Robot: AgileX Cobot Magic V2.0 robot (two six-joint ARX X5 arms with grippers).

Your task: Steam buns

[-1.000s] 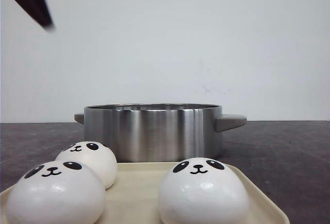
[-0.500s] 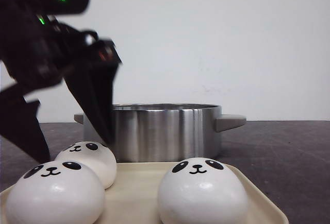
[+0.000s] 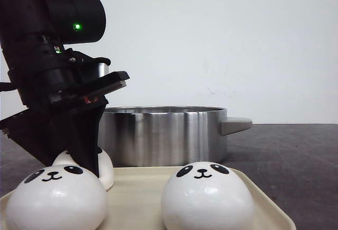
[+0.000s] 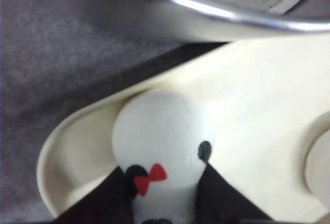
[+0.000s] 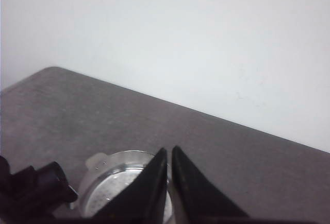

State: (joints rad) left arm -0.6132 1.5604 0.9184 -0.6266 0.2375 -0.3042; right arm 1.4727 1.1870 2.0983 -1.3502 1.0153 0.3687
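Three buns (image 3: pixel 207 196) show on the cream tray (image 3: pixel 266 209) at the frame's bottom; none is visibly inside the steel pot (image 3: pixel 163 135) behind, so steaming looks barely begun. The left gripper (image 4: pixel 164 193) straddles the rear-left bun (image 4: pixel 162 141), fingers closed in, squeezing it. Buns are glossy white domes with panda faces. The right gripper (image 5: pixel 169 183) is clenched, empty.
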